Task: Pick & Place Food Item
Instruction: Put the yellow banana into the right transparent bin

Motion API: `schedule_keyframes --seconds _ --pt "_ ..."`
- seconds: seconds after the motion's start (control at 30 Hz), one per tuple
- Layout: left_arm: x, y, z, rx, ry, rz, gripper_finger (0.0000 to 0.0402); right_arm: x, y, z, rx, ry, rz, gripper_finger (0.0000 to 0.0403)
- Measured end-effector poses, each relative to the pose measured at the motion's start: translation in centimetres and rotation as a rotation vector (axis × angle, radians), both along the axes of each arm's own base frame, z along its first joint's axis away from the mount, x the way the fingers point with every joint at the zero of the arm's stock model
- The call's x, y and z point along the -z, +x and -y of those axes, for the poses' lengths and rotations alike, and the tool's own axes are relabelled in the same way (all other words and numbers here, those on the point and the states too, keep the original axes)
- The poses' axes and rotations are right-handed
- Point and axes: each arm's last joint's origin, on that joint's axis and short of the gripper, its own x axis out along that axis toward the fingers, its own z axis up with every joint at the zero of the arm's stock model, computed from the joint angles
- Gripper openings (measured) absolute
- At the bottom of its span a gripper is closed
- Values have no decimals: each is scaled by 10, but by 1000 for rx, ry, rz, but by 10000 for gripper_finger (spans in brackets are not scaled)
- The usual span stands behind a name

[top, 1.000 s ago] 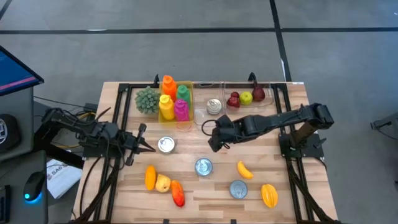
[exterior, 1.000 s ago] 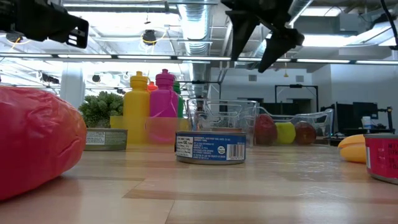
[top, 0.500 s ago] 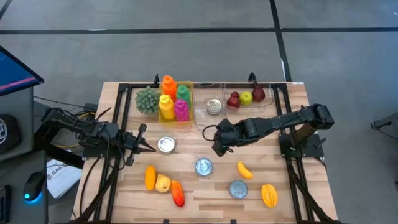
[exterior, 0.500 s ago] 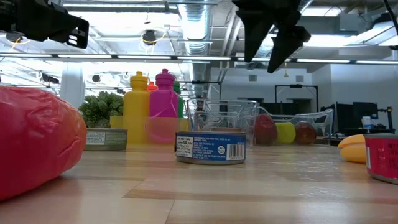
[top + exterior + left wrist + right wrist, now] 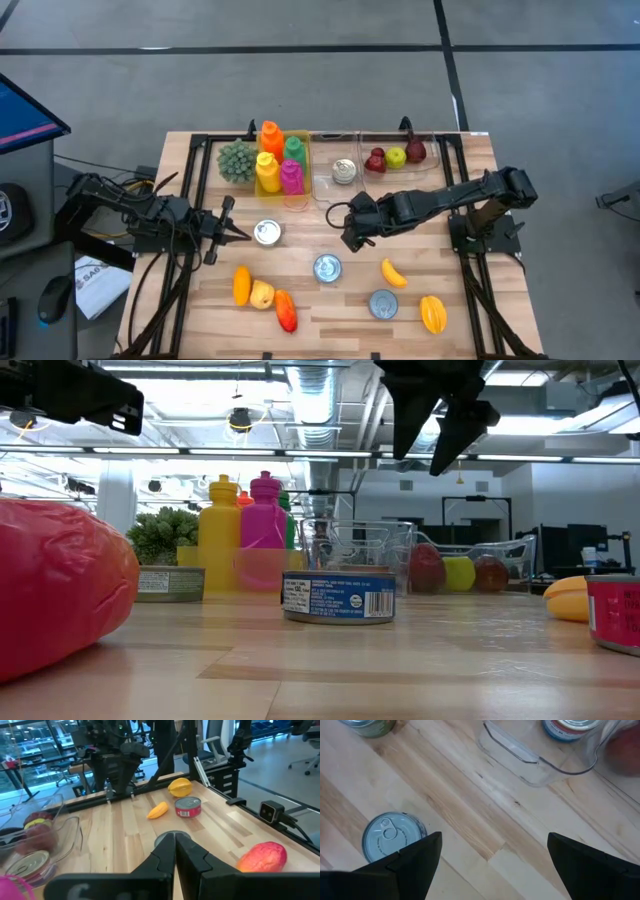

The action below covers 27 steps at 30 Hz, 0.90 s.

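Note:
My right gripper [image 5: 350,238] hangs open above the table's middle, high over the board in the low view [image 5: 420,452]. Its fingers point down, and in its wrist view [image 5: 492,870] they spread wide. A silver-topped can [image 5: 390,836] stands on its base just beside it, also seen from above [image 5: 327,267]. A yellow banana-like piece [image 5: 393,272] lies to that can's right. My left gripper [image 5: 240,235] is shut and hovers at the left, beside another can [image 5: 267,233]. Its closed fingertips [image 5: 175,842] stop just short of that can.
At the far edge stand a bin of coloured bottles [image 5: 280,160], a clear bin holding a can [image 5: 343,172], a clear bin of apples [image 5: 395,157] and a green plant [image 5: 236,160]. Near the front lie orange, yellow and red pieces [image 5: 262,294], a red-labelled can [image 5: 383,304] and a yellow fruit [image 5: 432,313].
My right gripper has moved a little toward the table's near edge, away from the clear bins and toward the silver-topped can. It has tipped so that its fingers point more steeply down. It has stayed open. Nothing on the table has moved.

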Motion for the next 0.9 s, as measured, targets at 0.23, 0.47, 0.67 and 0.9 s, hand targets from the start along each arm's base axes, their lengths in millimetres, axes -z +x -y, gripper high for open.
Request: schedule_keyframes --seconds 0.23,0.47,0.67,0.9 --pt "0 0 -1 -27 4 0 2 0 -2 -9 -83 -8 -23 356" --pt "0 0 -1 -27 4 -1 2 1 -4 -14 -72 71 -37 338" --pt "0 0 -1 -27 4 -2 2 3 -11 -21 -15 139 -78 314" --pt "1 0 -1 -27 4 -3 2 11 -25 -41 72 138 -168 311"
